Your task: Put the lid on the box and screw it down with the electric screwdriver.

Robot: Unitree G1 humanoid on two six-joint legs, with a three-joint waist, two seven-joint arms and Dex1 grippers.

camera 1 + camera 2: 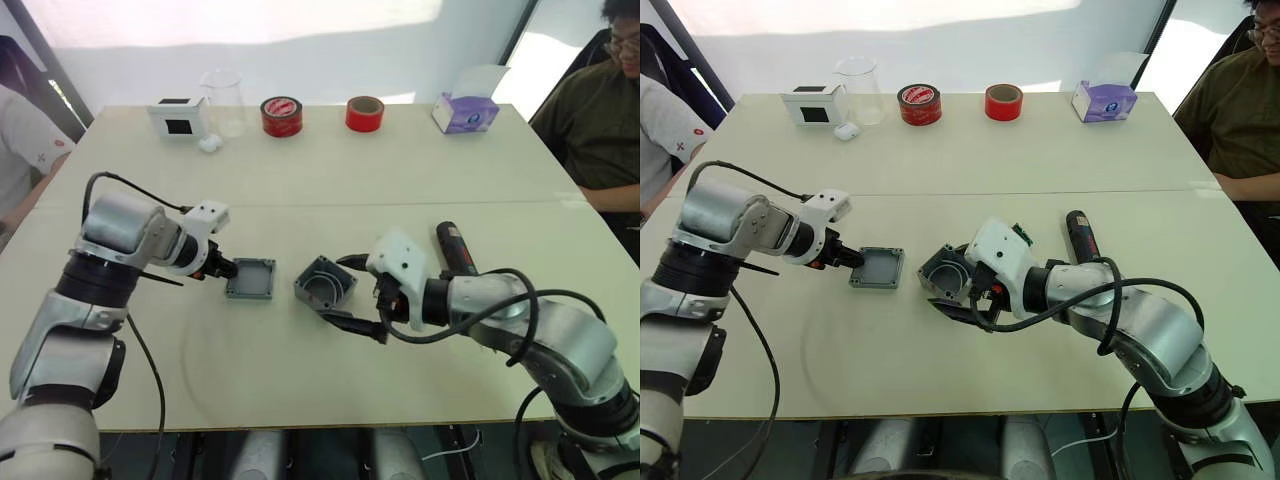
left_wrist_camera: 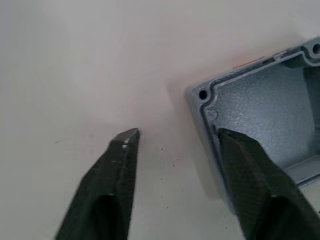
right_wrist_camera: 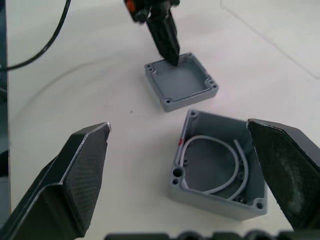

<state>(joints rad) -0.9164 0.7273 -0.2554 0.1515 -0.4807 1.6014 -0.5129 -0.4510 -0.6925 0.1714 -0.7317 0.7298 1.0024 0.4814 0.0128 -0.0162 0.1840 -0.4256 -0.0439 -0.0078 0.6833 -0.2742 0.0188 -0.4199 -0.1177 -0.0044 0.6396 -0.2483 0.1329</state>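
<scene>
Wiring (image 3: 215, 165) inside box (image 3: 220, 195), wrist-side.

The two head views looked forward and down from above the table (image 1: 420, 160) – both took in the same tabletop, out to its far edge. The left wrist camera sat very close over the lid (image 2: 260, 110) (only one corner fit). The right wrist camera looked from further back at the box (image 3: 220, 165) and that same lid.
</scene>
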